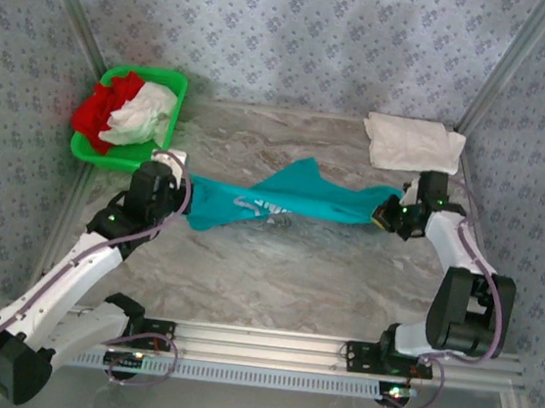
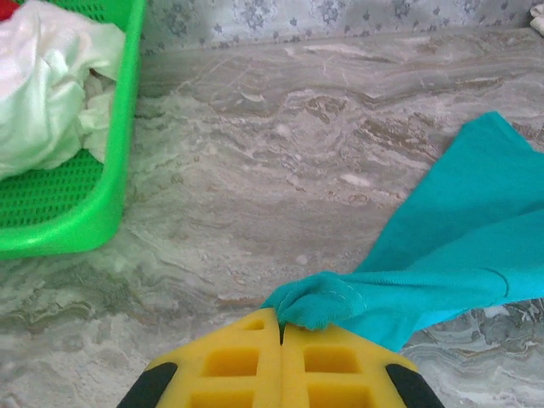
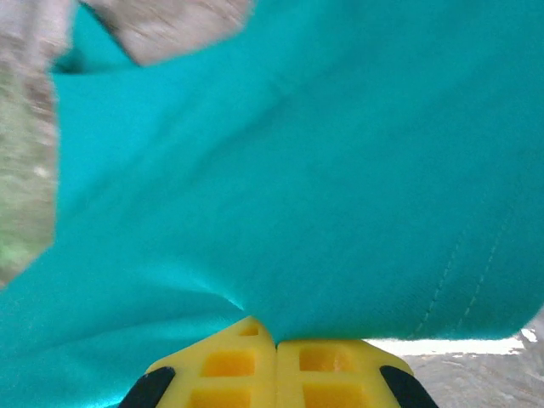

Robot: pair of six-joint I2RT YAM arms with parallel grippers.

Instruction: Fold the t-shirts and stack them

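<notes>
- A teal t-shirt (image 1: 292,201) is stretched between the two grippers over the marble table (image 1: 273,283), with its pale print nearer the left one.
- The left gripper (image 2: 280,327) has its yellow jaws pinching a bunched corner, and the cloth trails off to its right.
- The right gripper (image 3: 274,333) is clamped on the opposite edge, with the fabric spread just ahead of it.
- A folded white t-shirt (image 1: 412,143) lies just beyond the right gripper.
- A green basket (image 1: 173,82) sits beyond the left gripper, holding a crumpled red shirt (image 1: 96,110) and a crumpled white shirt (image 1: 143,115).
</notes>
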